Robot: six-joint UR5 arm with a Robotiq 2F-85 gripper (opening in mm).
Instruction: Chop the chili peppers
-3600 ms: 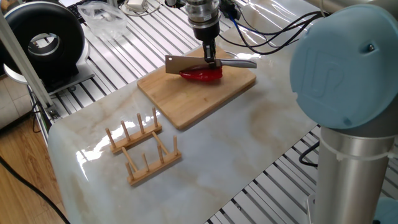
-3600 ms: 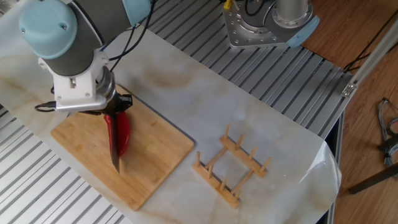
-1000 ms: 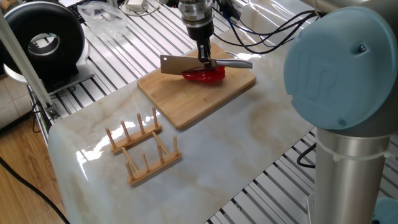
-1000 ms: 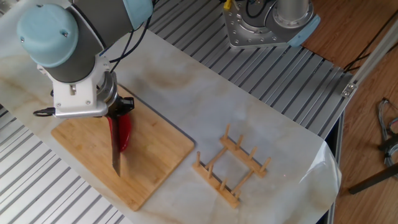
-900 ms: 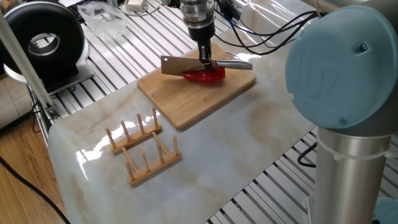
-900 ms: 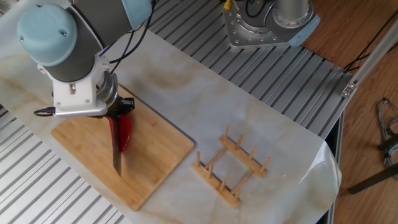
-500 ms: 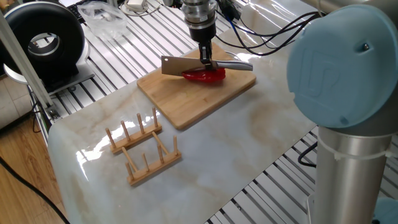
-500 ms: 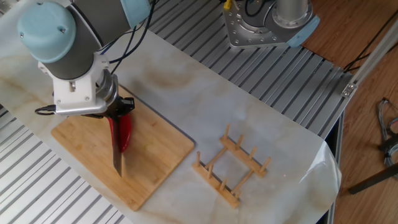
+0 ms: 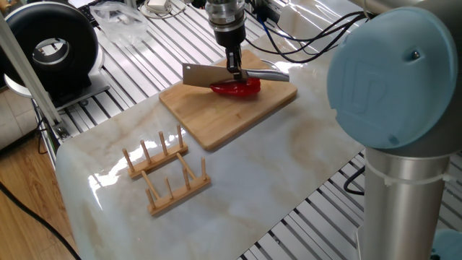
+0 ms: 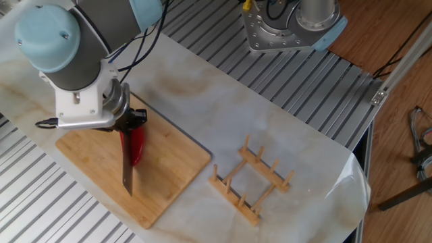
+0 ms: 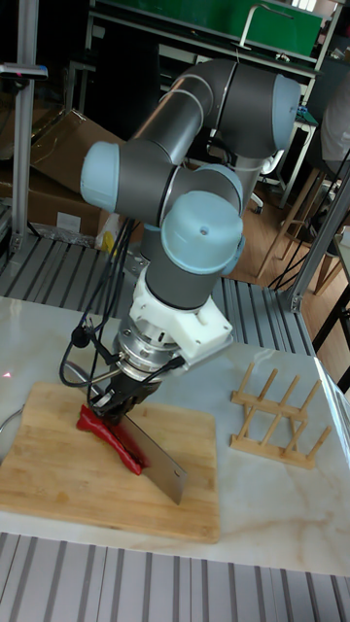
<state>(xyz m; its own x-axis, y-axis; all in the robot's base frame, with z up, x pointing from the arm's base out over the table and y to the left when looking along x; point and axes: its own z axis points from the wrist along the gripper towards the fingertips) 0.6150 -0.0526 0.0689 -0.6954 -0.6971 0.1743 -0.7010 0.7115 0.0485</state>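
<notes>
A glossy red chili pepper (image 9: 237, 88) (image 10: 137, 146) (image 11: 109, 434) lies on the wooden cutting board (image 9: 216, 115) (image 10: 169, 169) (image 11: 58, 476). My gripper (image 9: 233, 65) (image 10: 125, 124) (image 11: 116, 403) points down over it, shut on the handle of a steel cleaver (image 9: 204, 74) (image 10: 127, 177) (image 11: 160, 463). The blade stands edge-down along the pepper's length, at or just above it. Whether the edge touches the pepper is unclear. The wrist hides the pepper's far end in the other fixed view.
A wooden peg rack (image 9: 166, 173) (image 10: 253, 182) (image 11: 282, 413) sits on the marble tabletop beside the board. A black round device (image 9: 50, 47) stands at the back left on slatted metal. Cables (image 9: 310, 36) trail behind the board.
The gripper and cleaver have shifted slightly, leftward in one fixed view, staying over the pepper. The pepper, board and rack have not moved.
</notes>
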